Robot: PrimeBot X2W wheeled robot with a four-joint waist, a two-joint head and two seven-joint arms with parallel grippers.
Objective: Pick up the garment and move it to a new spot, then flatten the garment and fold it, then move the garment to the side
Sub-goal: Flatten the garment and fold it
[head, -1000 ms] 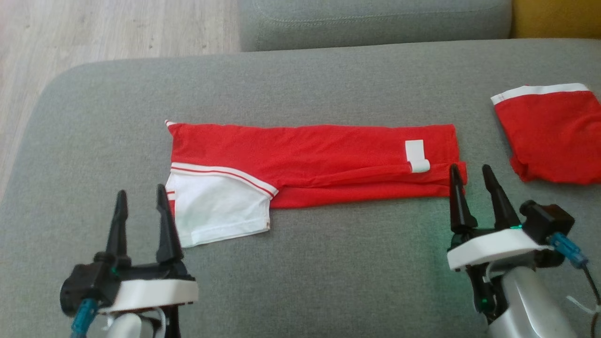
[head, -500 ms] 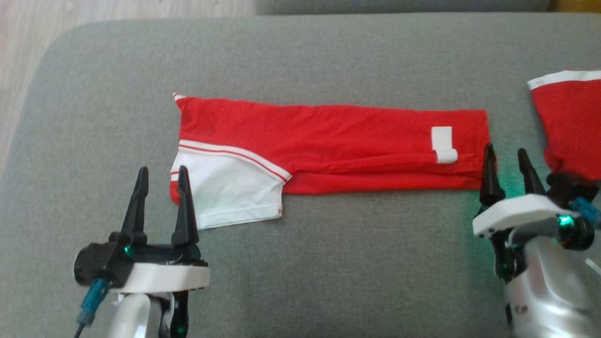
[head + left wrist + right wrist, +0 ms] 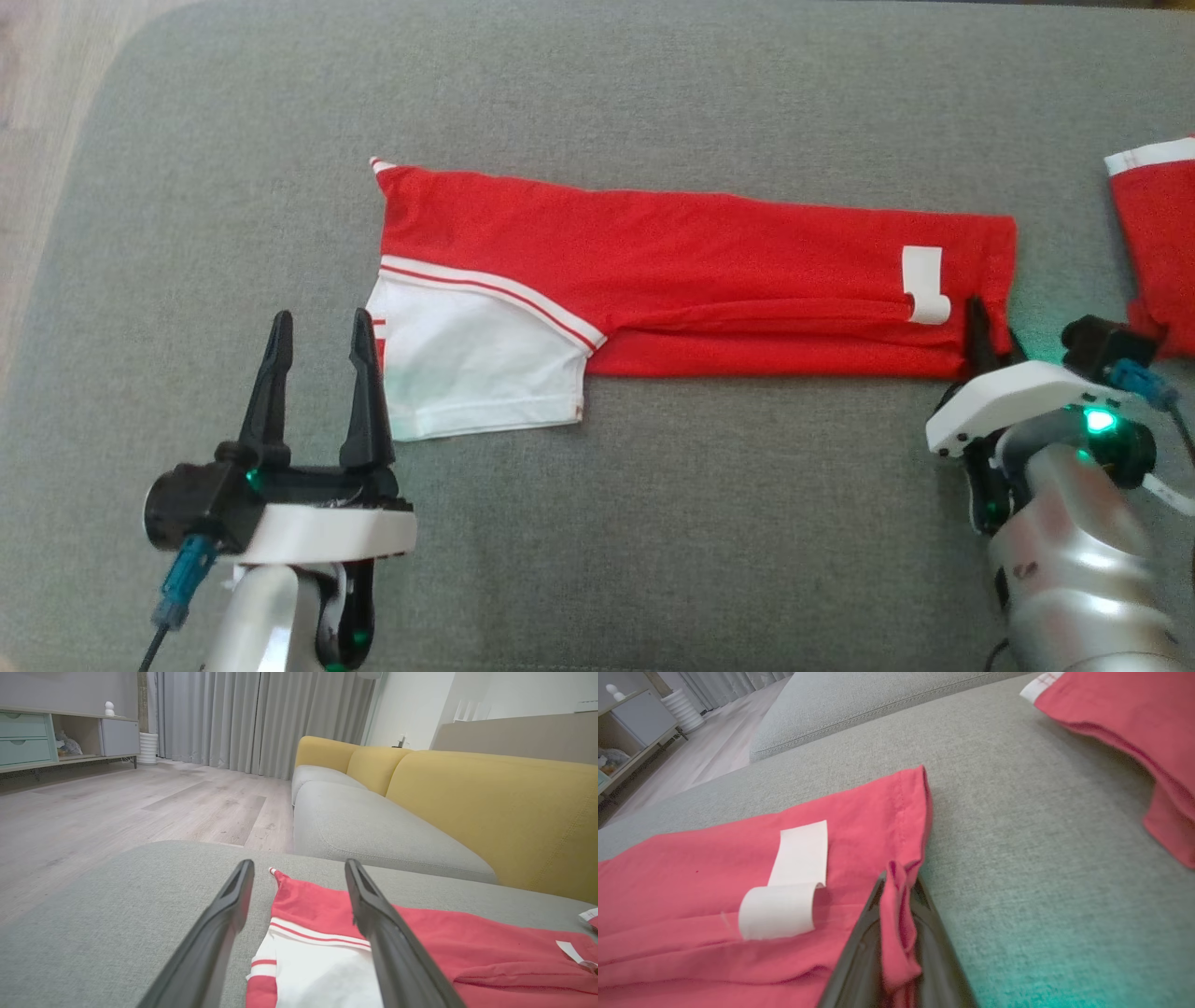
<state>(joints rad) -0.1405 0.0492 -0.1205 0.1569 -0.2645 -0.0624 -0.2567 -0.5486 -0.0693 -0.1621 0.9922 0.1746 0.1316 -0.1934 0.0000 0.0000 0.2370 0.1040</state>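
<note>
We see right gripper (image 3: 900, 887) nipping garment (image 3: 709, 261) hem at 4 o'clock, tips half hidden, left gripper (image 3: 319, 319) agape, holding nothing, at 8 o'clock, red cloth (image 3: 1158, 243) cropped at 3 o'clock

the garment (image 3: 709, 271) lies stretched left to right across the middle of the cushion (image 3: 653, 523), its sleeve (image 3: 476, 369) at the near left end and its label (image 3: 924, 280) near the right end. the left gripper (image 3: 321, 322) stands just before the sleeve's left edge; the right gripper (image 3: 994, 336) is at the near right corner, a fold of cloth between its fingers. a second garment (image 3: 1158, 233) lies further right, apart from the first.
</note>
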